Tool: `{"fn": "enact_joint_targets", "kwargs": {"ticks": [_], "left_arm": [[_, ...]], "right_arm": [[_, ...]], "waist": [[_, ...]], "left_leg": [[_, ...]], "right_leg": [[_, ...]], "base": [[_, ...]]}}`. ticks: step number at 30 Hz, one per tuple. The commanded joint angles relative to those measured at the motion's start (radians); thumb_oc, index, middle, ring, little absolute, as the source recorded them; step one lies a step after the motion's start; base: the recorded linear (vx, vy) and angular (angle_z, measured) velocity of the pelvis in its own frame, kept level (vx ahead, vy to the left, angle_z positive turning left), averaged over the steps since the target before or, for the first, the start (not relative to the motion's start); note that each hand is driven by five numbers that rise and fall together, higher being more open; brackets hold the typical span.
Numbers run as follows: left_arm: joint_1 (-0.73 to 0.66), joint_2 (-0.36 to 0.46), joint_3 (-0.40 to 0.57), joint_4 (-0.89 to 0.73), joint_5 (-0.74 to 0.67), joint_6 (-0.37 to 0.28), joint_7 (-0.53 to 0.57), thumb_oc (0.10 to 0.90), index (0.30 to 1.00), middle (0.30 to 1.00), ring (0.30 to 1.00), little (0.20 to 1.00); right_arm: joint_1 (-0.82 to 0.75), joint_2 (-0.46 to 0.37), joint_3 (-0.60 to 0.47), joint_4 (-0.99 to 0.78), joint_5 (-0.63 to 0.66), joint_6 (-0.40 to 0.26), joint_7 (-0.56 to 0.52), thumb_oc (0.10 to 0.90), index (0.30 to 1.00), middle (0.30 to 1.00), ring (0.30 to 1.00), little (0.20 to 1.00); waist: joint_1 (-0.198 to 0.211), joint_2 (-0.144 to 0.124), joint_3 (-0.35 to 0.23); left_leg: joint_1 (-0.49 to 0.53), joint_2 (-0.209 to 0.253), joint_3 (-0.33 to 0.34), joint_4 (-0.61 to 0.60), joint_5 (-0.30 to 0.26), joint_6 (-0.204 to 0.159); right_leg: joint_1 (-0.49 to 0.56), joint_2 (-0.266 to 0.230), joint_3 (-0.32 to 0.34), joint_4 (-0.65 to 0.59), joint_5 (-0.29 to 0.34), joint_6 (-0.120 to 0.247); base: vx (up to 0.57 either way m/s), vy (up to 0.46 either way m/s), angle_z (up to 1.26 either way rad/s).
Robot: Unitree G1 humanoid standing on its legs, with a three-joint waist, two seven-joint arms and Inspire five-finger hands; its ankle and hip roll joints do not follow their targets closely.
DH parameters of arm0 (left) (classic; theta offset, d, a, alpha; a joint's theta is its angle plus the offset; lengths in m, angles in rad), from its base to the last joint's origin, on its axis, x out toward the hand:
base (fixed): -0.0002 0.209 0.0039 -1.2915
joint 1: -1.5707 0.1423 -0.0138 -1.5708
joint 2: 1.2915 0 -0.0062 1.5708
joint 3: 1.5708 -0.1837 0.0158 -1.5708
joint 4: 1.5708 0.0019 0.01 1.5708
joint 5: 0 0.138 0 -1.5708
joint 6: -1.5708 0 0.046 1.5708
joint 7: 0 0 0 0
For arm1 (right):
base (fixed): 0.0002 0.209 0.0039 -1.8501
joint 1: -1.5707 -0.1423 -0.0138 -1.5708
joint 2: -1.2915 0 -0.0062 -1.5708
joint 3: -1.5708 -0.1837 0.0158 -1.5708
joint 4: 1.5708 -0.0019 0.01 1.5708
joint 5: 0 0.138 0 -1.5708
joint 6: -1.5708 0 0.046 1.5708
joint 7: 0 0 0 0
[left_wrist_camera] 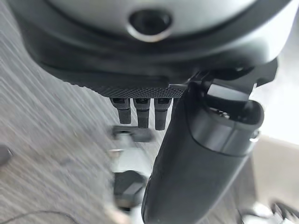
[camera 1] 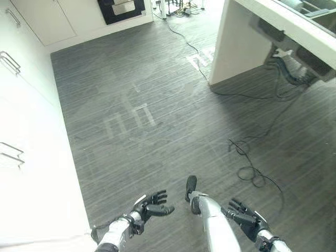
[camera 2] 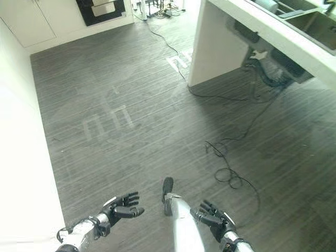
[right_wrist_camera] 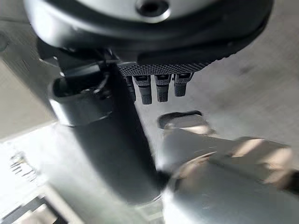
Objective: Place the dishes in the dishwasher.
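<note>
Left eye view: at far left we see white cabinet fronts with metal handles (camera 1: 10,62), then wide grey wood-grain floor (camera 1: 142,105). Our left hand (camera 1: 151,205) and right hand (camera 1: 242,214) hover low above it, fingers relaxed, holding nothing. At right stands a white counter (camera 1: 273,26) with a recessed sink (camera 2: 310,21); we cannot make out any dishes.

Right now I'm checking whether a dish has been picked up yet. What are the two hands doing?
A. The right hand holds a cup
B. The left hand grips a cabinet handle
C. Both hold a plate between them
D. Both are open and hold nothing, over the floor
D: the left hand and the right hand both have relaxed, spread fingers with nothing in them, above the grey floor.
</note>
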Motion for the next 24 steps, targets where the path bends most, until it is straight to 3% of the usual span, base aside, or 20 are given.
{"fn": "enact_joint_targets", "kwargs": {"ticks": [1,2,3,5,6,8,10,11,12,14,15,17,19,21,24], "left_arm": [[-0.033,0.041,0.006,-0.102,0.012,-0.076,-0.046,0.800,0.900,0.900,0.900,0.900],[-0.021,0.030,0.009,-0.095,0.015,-0.070,-0.036,0.800,0.900,0.900,0.900,0.900],[-0.007,0.024,0.011,-0.098,0.008,-0.077,-0.043,0.800,0.900,0.900,0.900,0.900],[-0.001,0.021,0.014,-0.110,0.013,-0.074,-0.044,0.800,0.900,0.900,0.900,0.900],[0.011,0.017,0.022,-0.126,0.019,-0.073,-0.043,0.800,0.900,0.900,0.900,0.900],[0.013,0.025,0.031,-0.142,0.030,-0.058,-0.066,0.800,0.900,0.900,0.900,0.900],[0.010,0.031,0.029,-0.150,0.038,-0.055,-0.081,0.800,0.900,0.900,0.900,0.900],[0.007,0.035,0.024,-0.153,0.034,-0.057,-0.079,0.800,0.900,0.900,0.900,0.900],[0.017,0.035,0.024,-0.135,0.029,-0.077,-0.066,0.800,0.900,0.900,0.900,0.900],[0.035,0.030,0.029,-0.131,0.035,-0.085,-0.057,0.800,0.900,0.900,0.900,0.900],[0.045,0.026,0.037,-0.131,0.051,-0.087,-0.063,0.800,0.900,0.900,0.900,0.900],[0.055,0.038,0.046,-0.122,0.070,-0.102,-0.054,0.800,0.900,0.900,0.900,0.900],[0.045,0.049,0.039,-0.129,0.062,-0.088,-0.044,0.800,0.900,0.900,0.900,0.900],[0.028,0.068,0.024,-0.130,0.072,-0.067,-0.041,0.800,0.900,0.900,0.900,0.900],[0.018,0.102,0.014,-0.128,0.067,-0.056,-0.046,0.800,0.900,0.900,0.900,0.900]], "right_arm": [[-0.060,-0.034,0.044,-0.045,0.028,-0.053,0.003,0.800,0.900,0.900,0.900,0.900],[-0.074,-0.042,0.063,-0.046,0.023,-0.052,-0.004,0.800,0.900,0.900,0.900,0.900],[-0.082,-0.068,0.079,-0.069,0.007,-0.053,0.002,0.800,0.900,0.900,0.900,0.900],[-0.081,-0.080,0.081,-0.083,0.006,-0.052,-0.002,0.800,0.900,0.900,0.900,0.900],[-0.078,-0.101,0.078,-0.104,-0.004,-0.047,-0.013,0.800,0.900,0.900,0.900,0.900],[-0.080,-0.123,0.070,-0.107,0.001,-0.044,-0.014,0.800,0.900,0.900,0.900,0.900],[-0.082,-0.131,0.067,-0.107,0.007,-0.048,-0.009,0.800,0.900,0.900,0.900,0.900],[-0.094,-0.128,0.075,-0.102,0.002,-0.054,-0.008,0.800,0.900,0.900,0.900,0.900],[-0.108,-0.112,0.096,-0.091,-0.002,-0.046,-0.026,0.800,0.900,0.900,0.900,0.900],[-0.112,-0.098,0.122,-0.077,0.001,-0.046,-0.047,0.800,0.900,0.900,0.900,0.900],[-0.111,-0.093,0.130,-0.072,0.001,-0.046,-0.056,0.800,0.900,0.900,0.900,0.900],[-0.127,-0.078,0.140,-0.050,0.015,-0.037,-0.071,0.800,0.900,0.900,0.900,0.900],[-0.130,-0.068,0.138,-0.037,0.016,-0.029,-0.072,0.800,0.900,0.900,0.900,0.900],[-0.127,-0.056,0.133,-0.020,0.004,-0.033,-0.066,0.800,0.900,0.900,0.900,0.900],[-0.122,-0.036,0.142,-0.019,-0.012,-0.049,-0.064,0.800,0.900,0.900,0.900,0.900]], "waist": [[-0.009,0.000,-0.029],[-0.004,0.018,-0.050],[0.013,0.025,-0.069],[0.021,0.018,-0.069],[0.037,-0.004,-0.059],[0.052,-0.020,-0.035],[0.064,-0.019,-0.014],[0.085,-0.024,0.004],[0.105,-0.017,0.006],[0.143,0.016,0.016],[0.158,0.020,0.018],[0.153,0.021,-0.007],[0.142,0.039,-0.017],[0.125,0.057,-0.022],[0.104,0.078,-0.011]], "left_leg": [[-0.209,0.179,-0.053,0.009,-0.156,0.137],[-0.138,0.207,-0.065,0.009,-0.069,0.083],[-0.114,0.240,-0.067,0.069,0.162,-0.003],[-0.171,0.248,-0.080,0.206,0.225,-0.019],[-0.321,0.252,-0.101,0.480,0.259,-0.022],[-0.503,0.308,-0.081,0.688,0.250,-0.002],[-0.593,0.314,-0.077,0.697,0.235,0.020],[-0.605,0.276,-0.051,0.504,0.189,0.057],[-0.558,0.244,-0.042,0.074,0.202,0.071],[-0.648,0.224,-0.179,0.009,0.228,0.048],[-0.682,0.212,-0.203,0.009,0.256,0.041],[-0.639,0.199,-0.165,0.009,0.175,0.086],[-0.583,0.200,-0.187,0.009,0.127,0.110],[-0.538,0.206,-0.186,0.009,0.102,0.127],[-0.477,0.215,-0.153,0.009,0.051,0.164]], "right_leg": [[0.145,-0.101,0.207,-0.033,0.221,0.415],[0.189,-0.067,0.192,-0.033,0.189,0.378],[0.233,-0.042,0.175,-0.033,0.134,0.334],[0.254,-0.037,0.188,-0.033,0.112,0.316],[0.300,-0.035,0.213,-0.033,0.077,0.289],[0.365,-0.024,0.226,-0.033,0.035,0.257],[0.403,-0.011,0.238,-0.033,0.022,0.253],[0.433,-0.007,0.269,-0.033,0.006,0.267],[0.462,0.015,0.312,-0.033,-0.016,0.292],[0.506,0.070,0.374,-0.033,-0.032,0.300],[0.521,0.080,0.400,-0.033,-0.032,0.297],[0.550,0.069,0.403,-0.033,-0.069,0.316],[0.567,0.068,0.379,-0.033,-0.065,0.325],[0.589,0.068,0.338,-0.033,0.010,0.333],[0.478,0.051,0.265,0.200,0.091,0.362]], "base": [[0.81,-0.326,0.13],[0.83,-0.371,0.10],[0.78,-0.370,0.08],[0.39,-0.220,-0.44],[0.38,-0.224,-0.48],[0.41,-0.209,-0.13],[0.36,-0.042,-0.52],[0.72,0.212,-1.12],[0.88,0.294,-1.17],[0.68,0.243,-1.41],[0.48,0.206,-1.34],[0.51,0.254,-1.62],[0.42,0.168,-1.16],[0.34,0.103,-0.86],[0.23,0.100,-0.53]]}}
